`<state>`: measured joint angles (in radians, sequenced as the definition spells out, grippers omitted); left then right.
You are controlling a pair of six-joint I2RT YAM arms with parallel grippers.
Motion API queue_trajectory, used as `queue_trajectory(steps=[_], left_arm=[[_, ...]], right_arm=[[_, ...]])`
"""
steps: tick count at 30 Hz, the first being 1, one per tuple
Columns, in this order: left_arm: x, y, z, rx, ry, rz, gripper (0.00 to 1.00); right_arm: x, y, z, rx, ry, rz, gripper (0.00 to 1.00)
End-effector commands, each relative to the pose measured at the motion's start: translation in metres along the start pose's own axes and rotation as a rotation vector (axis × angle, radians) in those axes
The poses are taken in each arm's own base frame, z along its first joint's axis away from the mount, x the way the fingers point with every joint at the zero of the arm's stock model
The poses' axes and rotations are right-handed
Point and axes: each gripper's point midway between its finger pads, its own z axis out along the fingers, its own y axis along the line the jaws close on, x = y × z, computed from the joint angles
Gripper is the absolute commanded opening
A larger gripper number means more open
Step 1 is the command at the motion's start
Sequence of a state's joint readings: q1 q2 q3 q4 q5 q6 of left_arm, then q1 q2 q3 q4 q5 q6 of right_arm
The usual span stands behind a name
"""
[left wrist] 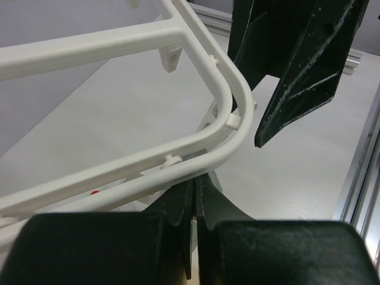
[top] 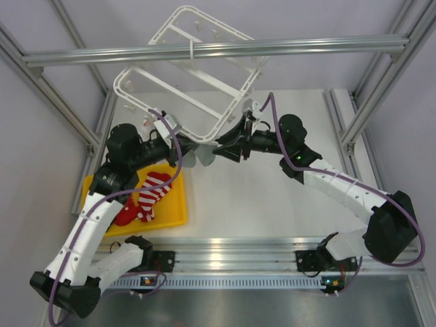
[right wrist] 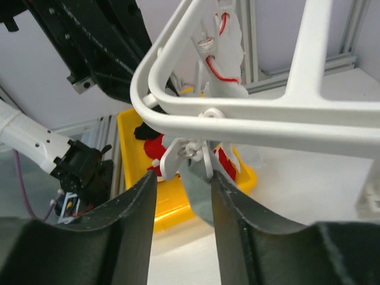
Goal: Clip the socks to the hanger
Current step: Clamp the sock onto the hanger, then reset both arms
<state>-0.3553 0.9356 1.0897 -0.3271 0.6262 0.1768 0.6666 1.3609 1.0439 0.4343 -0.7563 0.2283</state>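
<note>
White surface [top: 272, 204] w/ yellow tray [top: 178, 216] at its left near edge, red-striped socks [top: 151, 191] in it. Left gripper [left wrist: 194, 196] pressed together just under a corner of the hanger [right wrist: 267, 116], which hangs tilted above surface centre; can't tell if it pinches anything. Right gripper [right wrist: 183, 176] spread either side of a clip [right wrist: 189, 153], grey sock [right wrist: 199, 196] just below it.

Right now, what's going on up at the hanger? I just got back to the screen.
Both arms meet at the near corner of the hanger. The right gripper has its fingers open on either side of a dangling clip, with a grey sock just below it. The left gripper is shut under that corner; what it pinches is unclear. Striped socks wait in the yellow tray.
</note>
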Motion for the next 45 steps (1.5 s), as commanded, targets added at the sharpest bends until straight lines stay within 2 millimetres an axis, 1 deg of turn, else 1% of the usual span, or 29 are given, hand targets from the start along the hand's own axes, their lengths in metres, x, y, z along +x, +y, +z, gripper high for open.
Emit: queue_trajectory(steps=[1, 6, 7, 9, 10, 12, 13, 15, 16, 17, 18, 19, 21, 22, 24, 25, 28, 30, 32, 33, 35, 37, 38, 39, 40, 41, 42, 44, 45], left_arm=[[-0.028, 0.002, -0.005, -0.024, -0.099, 0.050, 0.00], [-0.022, 0.003, -0.006, -0.034, -0.082, 0.042, 0.00], [-0.021, 0.002, -0.007, -0.033, -0.079, 0.040, 0.00], [-0.016, 0.001, -0.009, -0.039, -0.070, 0.025, 0.00], [-0.015, 0.001, -0.010, -0.046, -0.069, 0.018, 0.00], [-0.010, 0.000, -0.012, -0.061, -0.060, -0.017, 0.00], [-0.006, 0.003, -0.013, -0.082, -0.050, -0.033, 0.00], [-0.006, 0.002, -0.017, -0.098, -0.055, -0.058, 0.00], [-0.003, 0.003, -0.018, -0.112, -0.051, -0.072, 0.00], [-0.002, 0.003, -0.019, -0.123, -0.051, -0.083, 0.00], [-0.002, 0.002, -0.021, -0.132, -0.055, -0.100, 0.00], [-0.001, 0.003, -0.023, -0.144, -0.054, -0.110, 0.00], [0.002, 0.007, -0.027, -0.184, -0.049, -0.133, 0.00], [0.004, 0.009, -0.028, -0.201, -0.044, -0.136, 0.00], [0.006, 0.014, -0.031, -0.250, -0.049, -0.191, 0.00], [0.007, 0.017, -0.032, -0.273, -0.047, -0.207, 0.00], [0.016, 0.034, -0.038, -0.391, -0.029, -0.287, 0.02], [0.021, 0.049, -0.045, -0.486, -0.032, -0.364, 0.04], [0.023, 0.054, -0.049, -0.523, -0.042, -0.445, 0.08], [0.026, 0.060, -0.053, -0.551, -0.044, -0.478, 0.10], [0.027, 0.062, -0.056, -0.572, -0.049, -0.552, 0.14], [0.031, 0.061, -0.058, -0.572, -0.045, -0.597, 0.26], [0.030, 0.057, -0.058, -0.553, -0.051, -0.603, 0.42], [0.031, 0.055, -0.058, -0.543, -0.053, -0.602, 0.56], [0.033, 0.051, -0.058, -0.528, -0.047, -0.604, 0.67], [0.031, 0.047, -0.060, -0.518, -0.053, -0.592, 0.81], [0.033, 0.045, -0.061, -0.513, -0.041, -0.592, 0.84], [0.040, 0.039, -0.068, -0.522, -0.005, -0.594, 0.90], [0.043, 0.039, -0.072, -0.533, 0.004, -0.590, 0.98]], right_arm=[[-0.011, 0.014, -0.001, -0.058, -0.002, -0.017, 0.42], [-0.013, 0.016, -0.003, -0.051, -0.006, -0.021, 0.57], [-0.016, 0.017, -0.006, -0.050, -0.011, -0.030, 0.59], [-0.012, 0.018, -0.009, -0.042, -0.008, -0.025, 0.63], [-0.016, 0.022, -0.012, -0.039, -0.017, -0.034, 0.63], [-0.011, 0.023, -0.016, -0.026, -0.007, -0.021, 0.64], [-0.014, 0.026, -0.019, -0.024, -0.014, -0.029, 0.64], [-0.009, 0.027, -0.024, -0.008, -0.006, -0.014, 0.64], [-0.014, 0.032, -0.028, -0.009, -0.017, -0.018, 0.65], [-0.008, 0.032, -0.031, -0.003, -0.009, -0.007, 0.65], [-0.012, 0.036, -0.035, 0.006, -0.019, -0.013, 0.65], [-0.011, 0.037, -0.037, 0.009, -0.020, -0.011, 0.65], [-0.007, 0.035, -0.041, 0.040, -0.020, -0.010, 0.65], [-0.010, 0.037, -0.045, 0.048, -0.027, -0.024, 0.65], [-0.011, 0.032, -0.048, 0.083, -0.033, -0.032, 0.66], [-0.014, 0.034, -0.049, 0.088, -0.038, -0.035, 0.66], [-0.019, 0.029, -0.051, 0.122, -0.049, -0.035, 0.67], [-0.023, 0.022, -0.053, 0.176, -0.061, -0.031, 0.67], [-0.025, 0.012, -0.057, 0.242, -0.077, -0.005, 0.68], [-0.027, 0.010, -0.060, 0.264, -0.087, -0.003, 0.68], [-0.022, -0.002, -0.068, 0.347, -0.092, 0.034, 0.68], [-0.022, -0.008, -0.077, 0.399, -0.101, 0.055, 0.70], [-0.017, -0.014, -0.083, 0.445, -0.101, 0.062, 0.70], [-0.017, -0.014, -0.090, 0.469, -0.107, 0.063, 0.71], [-0.017, -0.016, -0.095, 0.492, -0.110, 0.064, 0.72], [-0.012, -0.020, -0.101, 0.536, -0.112, 0.068, 0.73], [-0.014, -0.019, -0.109, 0.558, -0.117, 0.065, 0.74], [-0.011, -0.025, -0.122, 0.629, -0.116, 0.062, 0.76], [-0.015, -0.024, -0.130, 0.653, -0.131, 0.056, 0.77]])
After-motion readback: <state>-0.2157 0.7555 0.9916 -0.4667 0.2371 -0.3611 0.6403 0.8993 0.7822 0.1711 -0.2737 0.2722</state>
